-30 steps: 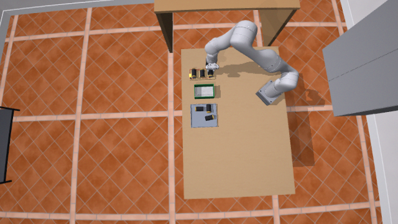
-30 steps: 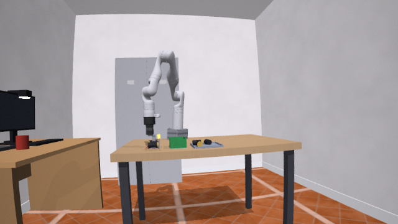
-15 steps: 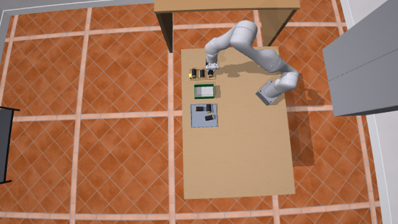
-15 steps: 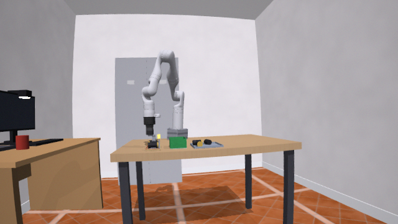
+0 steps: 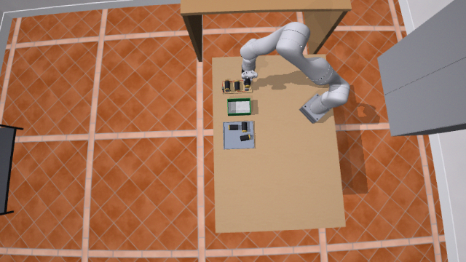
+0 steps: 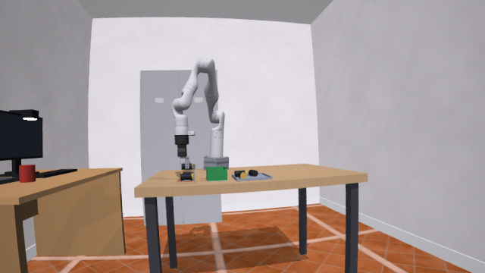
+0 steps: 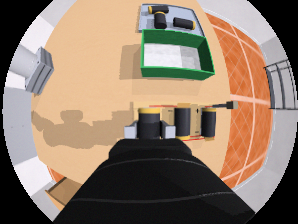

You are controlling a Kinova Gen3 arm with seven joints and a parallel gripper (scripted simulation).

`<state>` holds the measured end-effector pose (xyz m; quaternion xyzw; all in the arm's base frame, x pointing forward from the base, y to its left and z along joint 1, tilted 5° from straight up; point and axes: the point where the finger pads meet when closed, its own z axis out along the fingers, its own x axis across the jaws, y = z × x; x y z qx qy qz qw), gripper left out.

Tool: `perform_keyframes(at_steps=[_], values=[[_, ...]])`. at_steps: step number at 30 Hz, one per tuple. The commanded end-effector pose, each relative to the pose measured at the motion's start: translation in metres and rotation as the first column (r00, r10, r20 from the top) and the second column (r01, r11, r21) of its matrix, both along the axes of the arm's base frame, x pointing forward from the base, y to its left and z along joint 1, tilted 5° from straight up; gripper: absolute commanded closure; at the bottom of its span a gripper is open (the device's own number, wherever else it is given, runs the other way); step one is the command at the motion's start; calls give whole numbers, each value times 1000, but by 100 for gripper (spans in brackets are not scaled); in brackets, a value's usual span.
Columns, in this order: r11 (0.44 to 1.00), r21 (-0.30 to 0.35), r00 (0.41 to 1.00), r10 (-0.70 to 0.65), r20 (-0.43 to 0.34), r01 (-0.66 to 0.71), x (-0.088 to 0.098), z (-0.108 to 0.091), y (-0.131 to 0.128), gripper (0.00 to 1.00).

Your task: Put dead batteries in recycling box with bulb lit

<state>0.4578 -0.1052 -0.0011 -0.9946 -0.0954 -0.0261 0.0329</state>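
The battery holder (image 5: 237, 86) lies near the table's far left edge. Two black batteries (image 5: 231, 86) sit in its left and middle slots. My gripper (image 5: 247, 79) stands straight above the right end slot and is shut on a third black battery (image 7: 149, 123). From the side, the gripper (image 6: 186, 165) holds it just above the holder (image 6: 186, 177); I cannot tell whether it touches the contacts. The bulb (image 7: 230, 104) at the holder's end looks dark. The green recycling box (image 5: 239, 107) stands upright and empty beside the holder. Three more batteries (image 5: 242, 130) lie on the grey tray (image 5: 239, 135).
The arm's base (image 5: 314, 109) sits at the table's right edge. A wooden desk (image 6: 57, 189) with a monitor and a red mug (image 6: 26, 173) stands beyond the holder's end of the table. The holder, box and tray lie in a row along one edge.
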Motion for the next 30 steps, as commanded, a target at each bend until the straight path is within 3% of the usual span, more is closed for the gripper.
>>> perform_keyframes(at_steps=[1, 9, 16, 18, 22, 30], values=[[1000, -2, 1000, 2, 12, -2, 4, 6, 0, 43], [1000, -2, 1000, 2, 12, -2, 3, 11, 0, 43], [1000, -2, 1000, 2, 12, -2, 1, 57, -3, 43], [1000, -2, 1000, 2, 12, -2, 1, 57, -3, 43], [1000, -2, 1000, 2, 12, -2, 0, 79, -5, 43], [1000, -2, 1000, 2, 12, -2, -1, 83, -5, 43]])
